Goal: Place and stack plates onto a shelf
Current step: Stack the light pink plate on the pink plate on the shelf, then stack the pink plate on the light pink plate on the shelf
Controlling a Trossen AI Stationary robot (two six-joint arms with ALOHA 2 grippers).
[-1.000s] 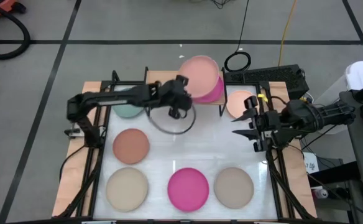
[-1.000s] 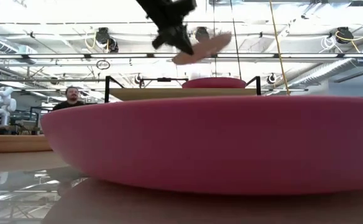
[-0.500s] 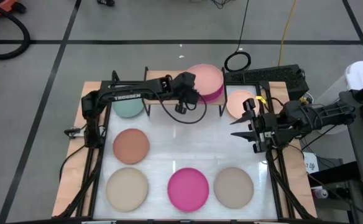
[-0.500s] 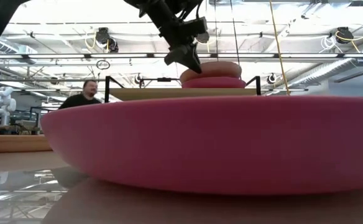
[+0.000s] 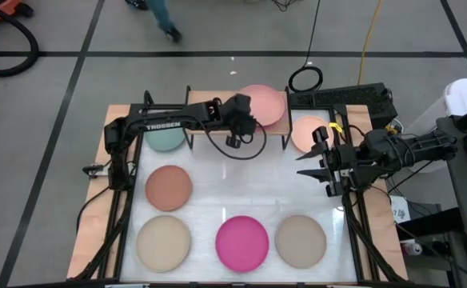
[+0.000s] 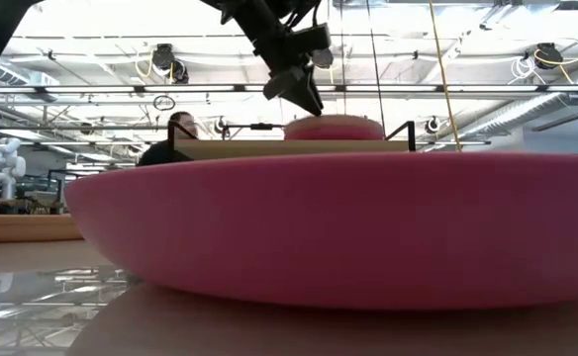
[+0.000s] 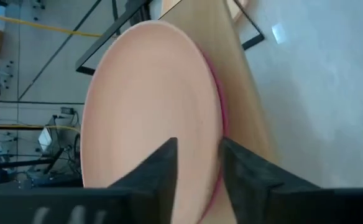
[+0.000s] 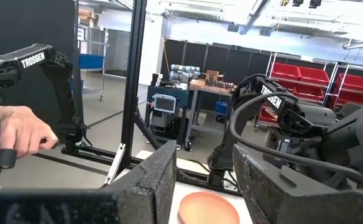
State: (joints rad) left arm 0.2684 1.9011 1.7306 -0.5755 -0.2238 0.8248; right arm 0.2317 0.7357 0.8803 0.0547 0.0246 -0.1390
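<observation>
A peach-pink plate lies flat on a magenta plate on the wooden shelf at the table's far edge. My left gripper is at the peach-pink plate's left rim, just above it in the low view. Its fingers stand apart on either side of that rim in the left wrist view. My right gripper is open and empty at the table's right side. Loose on the table lie teal, brown, beige, magenta, beige and peach plates. My left gripper's fingers stand about the peach-pink plate's rim, slanting down from the table's left. I cannot tell whether either finger touches it. The plate rests flat on the magenta plate.
The shelf's black legs stand beside the teal plate. A black frame lies at the far right. A person passes behind the table, and a hand shows in the right wrist view. Bare white table lies mid-table.
My left gripper has carried the tilted peach-pink plate slightly right and down over the shelf's magenta plate. The plate has then sunk flat onto the magenta plate, while the gripper has kept its place at the rim.
</observation>
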